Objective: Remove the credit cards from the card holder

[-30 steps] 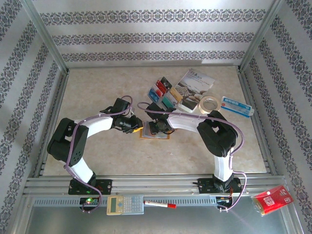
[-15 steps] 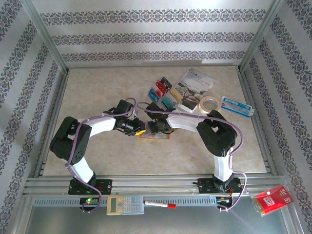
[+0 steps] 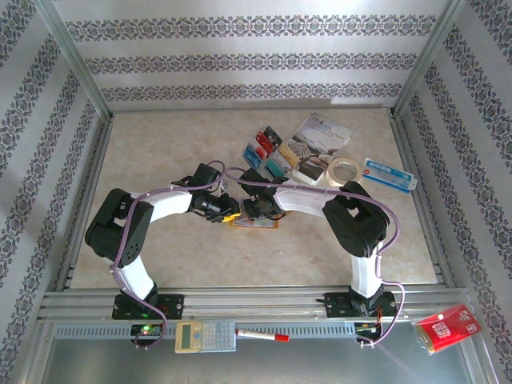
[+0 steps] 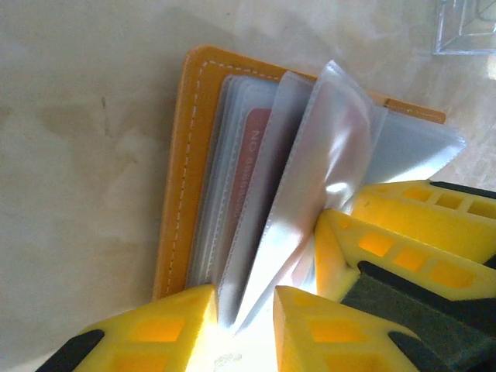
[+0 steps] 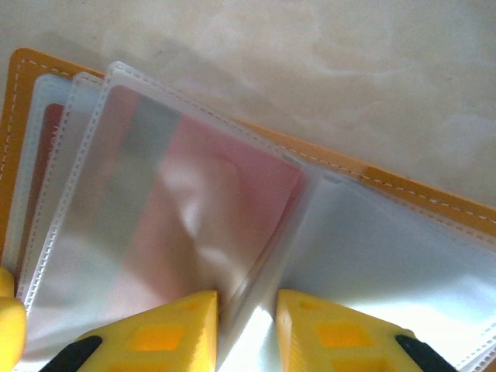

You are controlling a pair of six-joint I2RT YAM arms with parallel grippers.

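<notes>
With the card holder (image 3: 258, 223) lying open in the middle of the table (image 3: 160, 160), the right gripper (image 5: 246, 304) is closing on one plastic sleeve (image 5: 101, 178) with a red card (image 5: 225, 182) inside, apparently to fan it clear, while the left gripper (image 4: 243, 301) straddles the other sleeves (image 4: 232, 194), grip unclear, probably steadying them

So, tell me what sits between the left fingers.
Clear plastic sleeves of the card holder run between the left fingers, seen in the left wrist view.
</notes>
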